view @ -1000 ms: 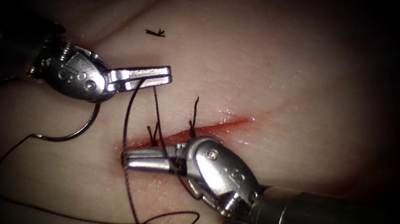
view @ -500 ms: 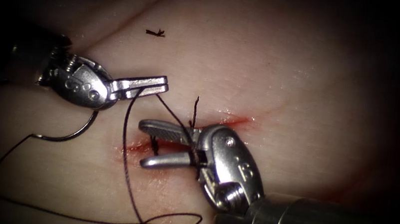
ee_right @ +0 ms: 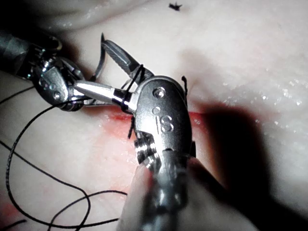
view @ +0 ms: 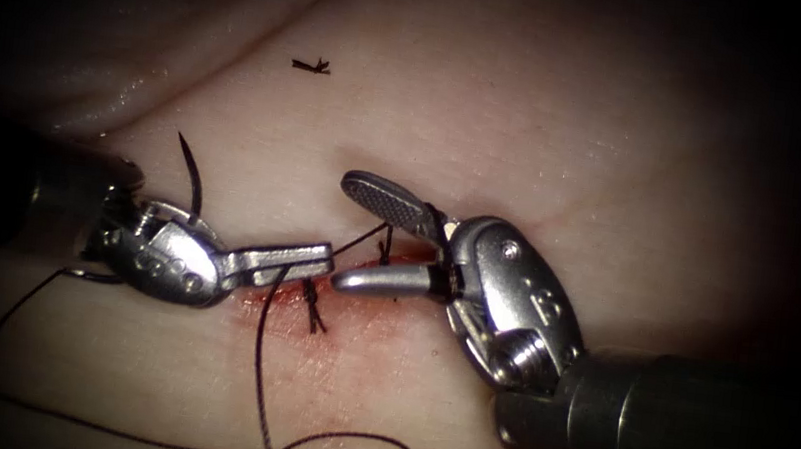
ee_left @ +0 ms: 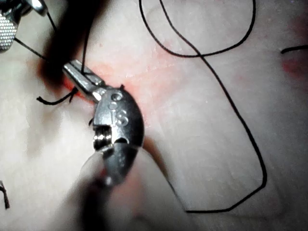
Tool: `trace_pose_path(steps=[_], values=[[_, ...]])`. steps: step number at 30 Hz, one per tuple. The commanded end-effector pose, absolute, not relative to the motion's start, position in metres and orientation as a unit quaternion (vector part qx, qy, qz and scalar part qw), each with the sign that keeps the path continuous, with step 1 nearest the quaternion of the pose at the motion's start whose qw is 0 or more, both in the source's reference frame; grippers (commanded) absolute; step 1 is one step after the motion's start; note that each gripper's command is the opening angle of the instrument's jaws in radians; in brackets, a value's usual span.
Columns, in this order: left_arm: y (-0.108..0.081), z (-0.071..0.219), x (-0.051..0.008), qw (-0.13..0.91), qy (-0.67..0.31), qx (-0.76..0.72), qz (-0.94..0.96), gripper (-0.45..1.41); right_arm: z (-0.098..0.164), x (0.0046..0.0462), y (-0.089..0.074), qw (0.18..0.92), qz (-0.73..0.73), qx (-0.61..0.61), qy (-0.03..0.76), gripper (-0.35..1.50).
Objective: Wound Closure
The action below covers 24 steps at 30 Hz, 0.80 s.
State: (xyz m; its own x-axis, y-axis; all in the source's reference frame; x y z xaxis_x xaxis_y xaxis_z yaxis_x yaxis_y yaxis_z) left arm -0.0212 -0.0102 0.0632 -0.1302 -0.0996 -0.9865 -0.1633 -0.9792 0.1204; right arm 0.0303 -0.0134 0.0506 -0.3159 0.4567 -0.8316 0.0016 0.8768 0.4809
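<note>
The left arm's steel needle-driver hand lies over the left end of the red cut in the pale pork tissue, its long axis pointing right, jaws together and clamped on the dark braided thread. One strand drops toward the near edge into loose loops; a shorter strand runs right to the right arm's steel hand. That hand faces left, tip to tip with the other and nearly touching, its jaws apart, with thread wrapped around their base. The thin curved steel needle rises behind the left hand's wrist, free of the tissue, held by neither hand. Two knotted stitch tails stand at the cut. Open tissue lies far and right.
</note>
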Motion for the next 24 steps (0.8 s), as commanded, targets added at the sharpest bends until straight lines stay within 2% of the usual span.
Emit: trace_pose_path(steps=[1,10,21,24], values=[[-0.011,0.0639,-0.0223,0.018,0.096,-0.656,0.748,-0.45,0.0516,0.0303,-0.0129,0.584,0.199,0.125,0.777,0.78],[-0.0129,0.0634,-0.0259,0.001,0.077,-0.648,0.758,-0.45,0.0526,0.0297,-0.0123,0.67,0.211,0.053,0.709,0.73],[-0.0139,0.0615,-0.0273,0.008,0.067,-0.645,0.761,-0.45,0.0564,0.0297,-0.0145,0.725,0.285,0.088,0.621,0.68],[-0.0142,0.0609,-0.0276,0.01,0.066,-0.645,0.761,-0.45,0.0581,0.0296,-0.0148,0.727,0.306,0.09,0.609,0.61]])
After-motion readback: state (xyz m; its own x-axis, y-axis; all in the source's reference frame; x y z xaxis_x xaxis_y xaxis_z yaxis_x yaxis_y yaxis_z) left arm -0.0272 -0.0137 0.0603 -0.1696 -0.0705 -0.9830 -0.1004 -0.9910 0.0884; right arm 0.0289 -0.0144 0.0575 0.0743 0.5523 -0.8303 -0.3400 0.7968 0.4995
